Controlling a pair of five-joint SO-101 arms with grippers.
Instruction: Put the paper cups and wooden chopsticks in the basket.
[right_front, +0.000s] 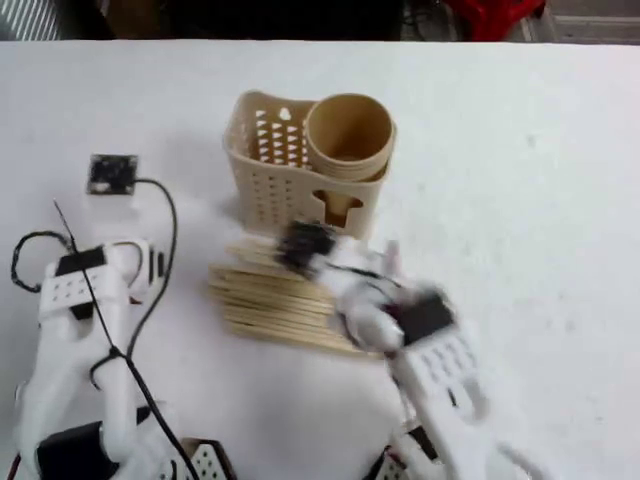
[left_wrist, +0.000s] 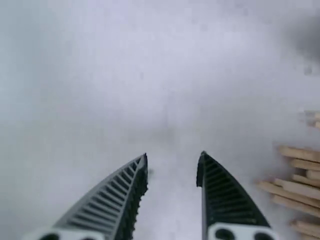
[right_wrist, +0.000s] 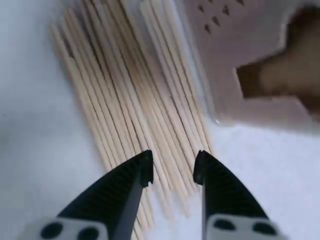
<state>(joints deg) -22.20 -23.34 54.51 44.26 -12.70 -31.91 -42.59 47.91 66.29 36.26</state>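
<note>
White table (right_front: 520, 150): right pincer (right_wrist: 172, 167) over chopsticks (right_wrist: 125, 95)

Overhead, low wrist cameras; shared chopsticks (right_front: 275, 295)

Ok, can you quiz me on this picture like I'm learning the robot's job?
1. True or false: the paper cups are standing inside the basket.
2. What lies right under the right pincer? A) wooden chopsticks B) a spoon C) a plate
3. Fill the gap: the left pincer is ____ (open or shut).

Key: 1 true; 2 A; 3 open.
</note>
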